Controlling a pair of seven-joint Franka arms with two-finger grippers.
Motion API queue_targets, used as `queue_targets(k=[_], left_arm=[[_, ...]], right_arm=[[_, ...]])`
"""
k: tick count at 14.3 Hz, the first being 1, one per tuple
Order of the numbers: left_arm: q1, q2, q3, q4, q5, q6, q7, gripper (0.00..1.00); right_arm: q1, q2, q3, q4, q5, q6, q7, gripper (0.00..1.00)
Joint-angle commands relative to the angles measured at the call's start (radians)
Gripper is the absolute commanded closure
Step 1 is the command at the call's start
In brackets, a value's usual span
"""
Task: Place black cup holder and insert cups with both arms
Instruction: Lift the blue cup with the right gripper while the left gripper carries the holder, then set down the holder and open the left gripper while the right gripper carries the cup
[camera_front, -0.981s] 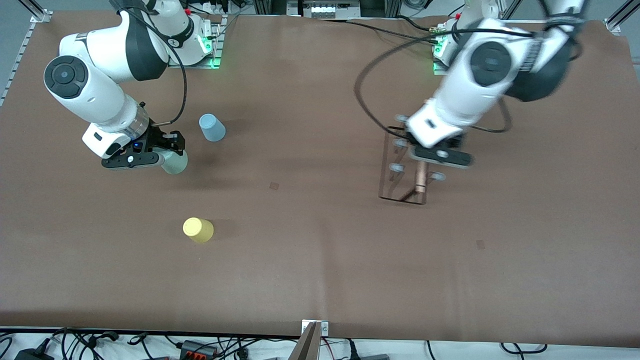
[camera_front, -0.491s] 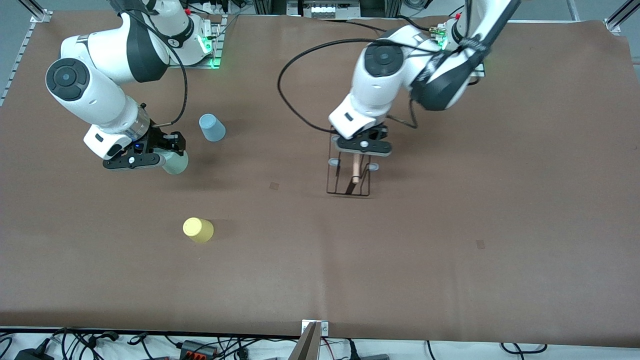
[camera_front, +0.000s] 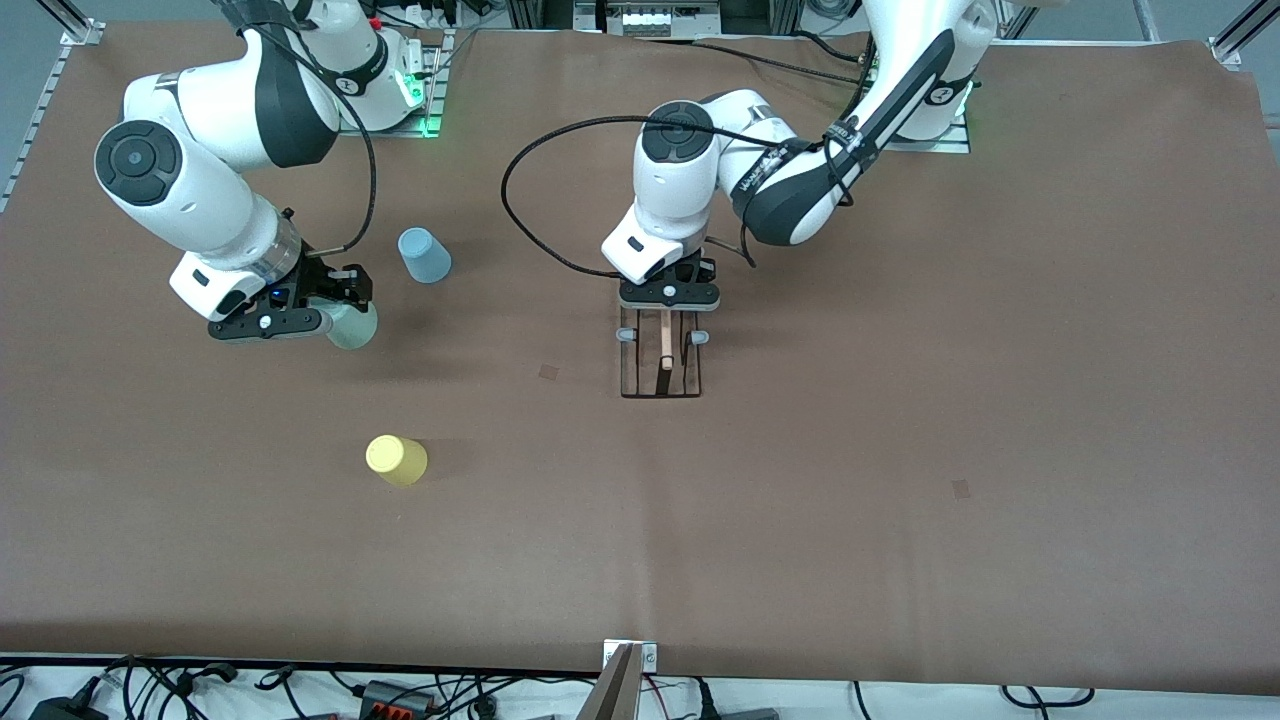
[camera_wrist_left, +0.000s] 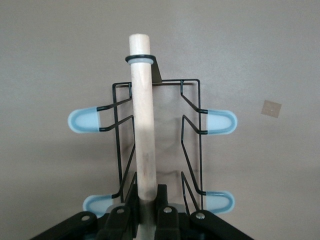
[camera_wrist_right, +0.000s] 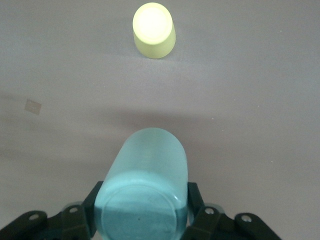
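The left end effector (camera_front: 667, 296), at upper centre of the front frame, is clamped on the wooden rod handle (camera_wrist_left: 142, 125) of the black cup holder (camera_front: 661, 358); whether its base already rests on the counter (camera_front: 900, 450) I cannot tell, so letting go too soon could drop or tip the rack. The right end effector (camera_front: 330, 318), at upper left, grips the grey-green cup (camera_wrist_right: 145, 182) by its sides, and a slip would send it rolling toward the yellow cup (camera_front: 396, 460) or the blue cup (camera_front: 424, 255) standing nearby.
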Motion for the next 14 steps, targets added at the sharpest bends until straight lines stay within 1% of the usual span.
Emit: queue_targets(k=[1,2,3,4,6,7,9,10,11,12,13,14], left_arm=[[-0.008,0.005,-0.001,0.036,0.03,-0.015,-0.016,0.95],[-0.008,0.007,-0.001,0.036,0.03,-0.015,-0.016,0.95],[-0.009,0.013,-0.001,0.036,0.03,-0.015,-0.016,0.9],[-0.011,0.013,-0.001,0.036,0.03,-0.015,-0.016,0.79],[-0.014,0.011,0.001,0.036,0.031,-0.015,-0.005,0.02],[-0.011,0.004,0.001,0.037,0.034,-0.021,-0.001,0.0],[0.004,-0.028,0.001,0.039,0.034,-0.038,0.036,0.0],[0.015,-0.062,0.004,0.042,0.033,-0.084,0.076,0.0],[0.041,-0.082,-0.001,0.066,0.03,-0.148,0.113,0.0],[0.052,-0.097,-0.001,0.103,0.03,-0.24,0.163,0.0],[0.06,-0.105,-0.001,0.146,0.028,-0.323,0.22,0.0],[0.081,-0.107,-0.001,0.189,0.027,-0.404,0.279,0.0]], right_arm=[[-0.004,0.006,0.002,0.01,0.003,-0.004,-0.015,0.79],[-0.005,0.006,0.002,0.008,0.003,-0.006,-0.015,0.79],[-0.007,0.006,0.002,0.008,0.003,-0.009,-0.015,0.79],[-0.007,0.006,0.002,0.008,0.003,-0.009,-0.015,0.79],[-0.008,0.011,0.002,0.008,0.003,-0.013,-0.015,0.79],[-0.008,0.011,0.002,0.008,0.003,-0.015,-0.015,0.79],[-0.007,0.011,0.002,0.008,0.009,-0.017,0.0,0.79],[0.001,0.006,0.002,0.008,0.011,-0.02,0.01,0.79],[0.01,0.002,0.007,0.01,0.02,-0.027,0.042,0.79],[0.027,-0.006,0.014,0.012,0.045,-0.042,0.11,0.79],[0.048,-0.014,0.031,0.013,0.061,-0.05,0.167,0.79],[0.064,-0.031,0.068,0.013,0.066,-0.052,0.227,0.79]])
